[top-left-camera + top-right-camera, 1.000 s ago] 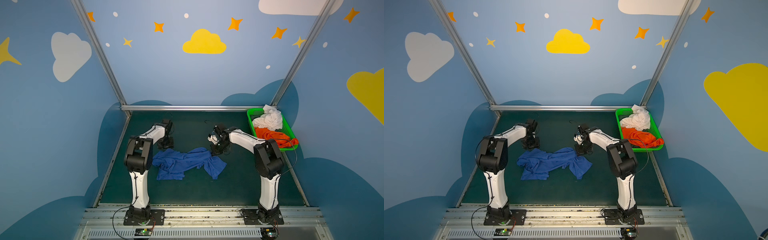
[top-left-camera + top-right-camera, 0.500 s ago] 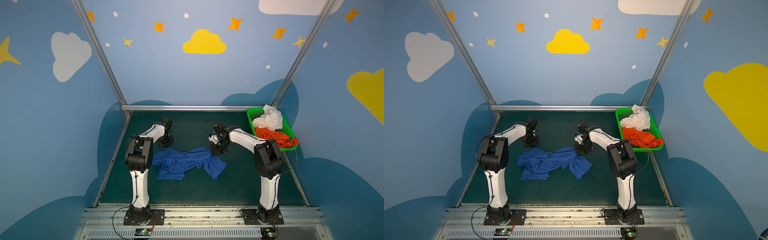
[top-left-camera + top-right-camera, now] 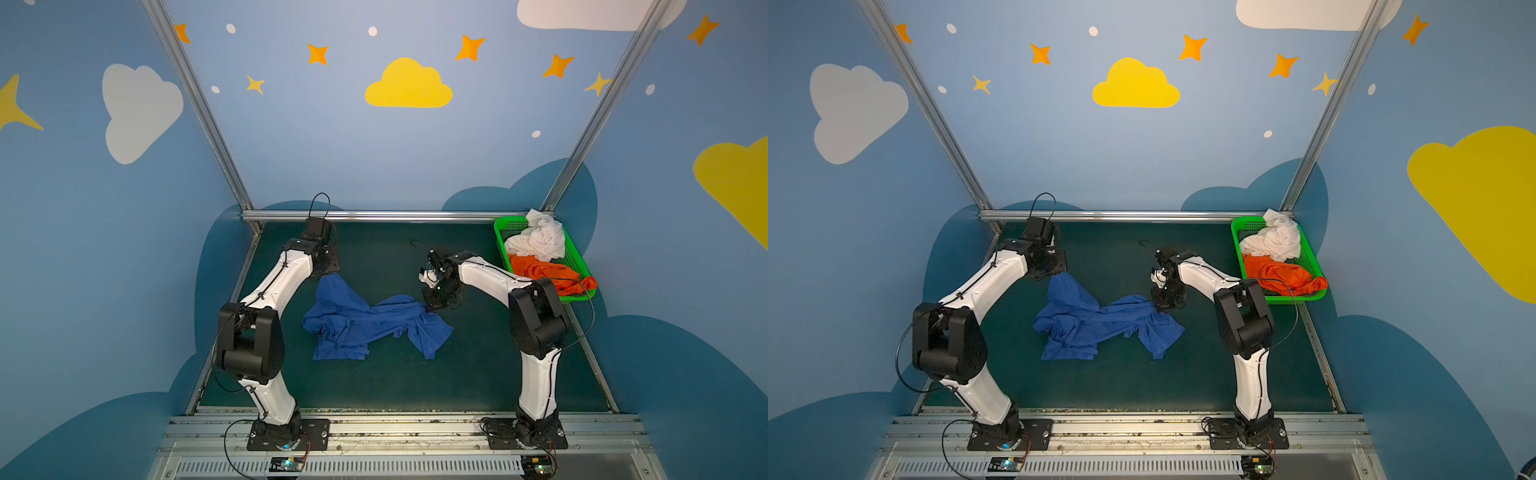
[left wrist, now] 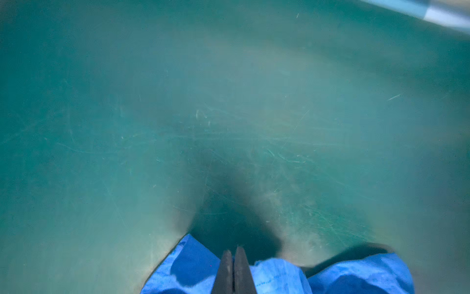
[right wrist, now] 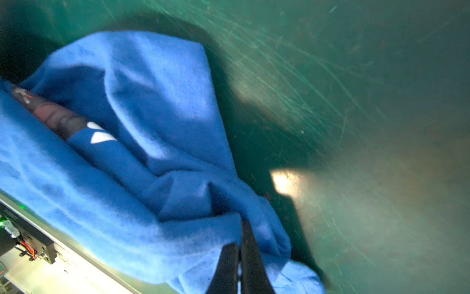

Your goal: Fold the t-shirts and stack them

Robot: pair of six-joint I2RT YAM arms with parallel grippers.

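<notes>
A: Edges held?
B: Both: left claw pinches the far corner of the blue t-shirt, right claw its right edge. Bare tabletop lies in front.
A: Writing?
B: Only a white print fragment, unreadable. The white t-shirt and orange t-shirt sit in the basket.

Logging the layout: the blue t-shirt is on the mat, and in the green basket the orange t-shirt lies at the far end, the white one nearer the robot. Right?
Swapped: both top views show the white t-shirt at the far end of the green basket and the orange t-shirt nearer the robot. The blue t-shirt is on the mat.
</notes>
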